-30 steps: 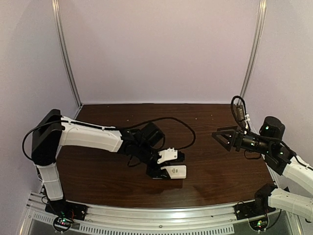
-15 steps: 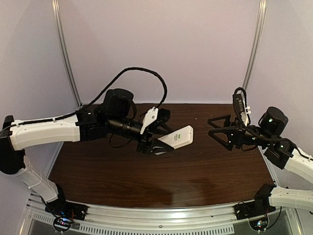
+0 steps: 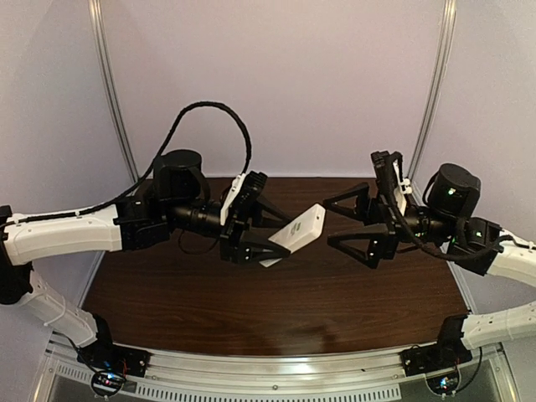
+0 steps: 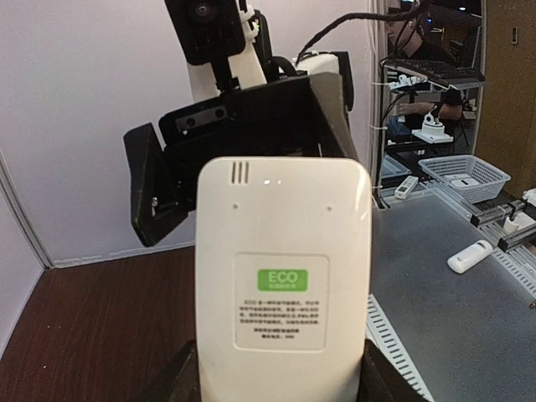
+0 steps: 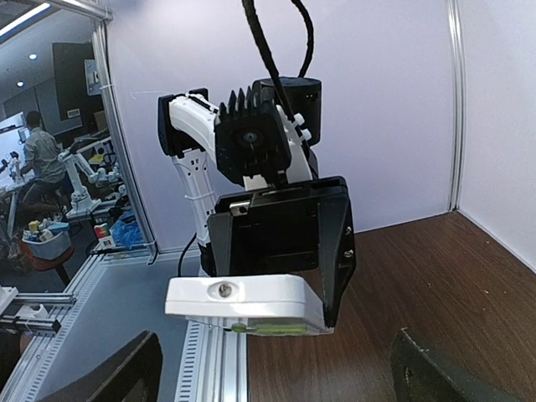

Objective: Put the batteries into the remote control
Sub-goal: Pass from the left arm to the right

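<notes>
And there it was, up in the air: the left gripper (image 3: 276, 241) had its two black fingers clamped on the lower end of the small white rectangular remote control (image 3: 296, 234), well above the dark brown wooden table (image 3: 335, 293), right at the centre of the overhead frame. The slab sat tilted, its free end pointing to the upper right, towards the right gripper (image 3: 327, 221). That one stood just right of centre with its black triangular fingers spread wide apart, facing the remote's free end, near it but not touching. On the left wrist camera the remote filled the lower middle of the frame, upright, showing a plain white face with a square label bearing a green ECO patch (image 4: 282, 279) and three short slots (image 4: 240, 172) near its top edge. The right arm's black gripper loomed just behind it in the upper middle. On the right wrist camera I looked at the remote end-on, lower centre-left: a thin white edge with one small screw (image 5: 224, 289) in it, a sliver of green beneath, and the left gripper's black fingers pressed on it from above. My right fingers (image 5: 126, 373) showed only as dark corners at the bottom left and bottom right, far apart. Pale lilac walls (image 3: 276, 84) stood behind it all.
</notes>
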